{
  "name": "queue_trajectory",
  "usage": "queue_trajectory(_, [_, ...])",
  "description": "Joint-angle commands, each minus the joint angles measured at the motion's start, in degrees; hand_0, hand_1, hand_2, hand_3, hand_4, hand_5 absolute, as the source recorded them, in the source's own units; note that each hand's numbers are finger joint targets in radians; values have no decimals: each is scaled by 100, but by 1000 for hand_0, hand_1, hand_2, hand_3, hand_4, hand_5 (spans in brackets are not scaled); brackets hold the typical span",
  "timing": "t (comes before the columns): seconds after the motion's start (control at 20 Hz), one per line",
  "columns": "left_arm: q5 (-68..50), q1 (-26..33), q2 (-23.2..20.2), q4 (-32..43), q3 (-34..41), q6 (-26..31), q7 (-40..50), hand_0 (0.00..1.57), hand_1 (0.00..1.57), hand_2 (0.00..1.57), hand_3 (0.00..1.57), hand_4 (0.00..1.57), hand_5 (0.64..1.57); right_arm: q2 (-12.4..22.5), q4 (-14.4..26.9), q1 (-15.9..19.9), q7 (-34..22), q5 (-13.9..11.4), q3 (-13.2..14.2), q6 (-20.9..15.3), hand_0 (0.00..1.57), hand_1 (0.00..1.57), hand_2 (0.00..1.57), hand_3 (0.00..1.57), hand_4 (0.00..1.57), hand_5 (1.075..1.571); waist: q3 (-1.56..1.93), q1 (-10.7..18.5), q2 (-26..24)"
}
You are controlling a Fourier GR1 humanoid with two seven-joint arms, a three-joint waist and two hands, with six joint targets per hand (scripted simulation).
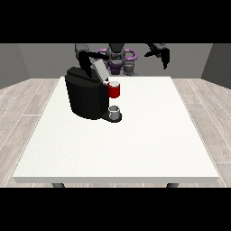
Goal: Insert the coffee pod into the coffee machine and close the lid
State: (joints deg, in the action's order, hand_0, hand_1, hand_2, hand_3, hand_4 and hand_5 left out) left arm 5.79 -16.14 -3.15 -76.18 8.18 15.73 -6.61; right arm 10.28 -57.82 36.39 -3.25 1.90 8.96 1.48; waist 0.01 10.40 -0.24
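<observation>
White and broad, the flat rectangular worktop [135, 149] carries the black, boxy coffee machine [85, 97], which stands towards the view's left on the half nearer the robot. Its light grey lid [100, 71] is raised and tilted. A red thing at the machine [114, 90] sits at the machine's front, on the side facing the view's right. Directly beneath it I see a small grey thing [114, 110] resting on the machine's dark base plate; I cannot tell whether this is the coffee pod, and no pod shows plainly elsewhere on the worktop. The black hand at the view's left [85, 67] hangs at the top of the machine, just beside the raised lid; I cannot tell how its fingers lie. The black hand at the view's right [162, 55] is held up in the air, well apart from the machine and above the far edge of the worktop, fingers pointing downward and holding nothing.
</observation>
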Motion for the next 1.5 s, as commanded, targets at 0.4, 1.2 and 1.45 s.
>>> queue_trajectory(0.4, [-14,186,-213,-371,-8,-119,-41,0,0,0,0,352,1571,23,191,745,134,-247,-277,105,0,0,0,0,214,1571,-2,-55,497])
queue_trajectory(1.2, [241,-130,78,-449,-424,-337,343,0,0,0,0,356,1571,-65,-83,1696,-500,-915,-802,-236,0,0,0,0,87,1571,-2,469,537])
queue_trajectory(1.45, [249,-156,66,-557,-636,-101,143,0,0,0,0,331,1571,106,-108,1989,-741,-1087,-672,-513,0,0,0,0,259,1571,0,1068,817])
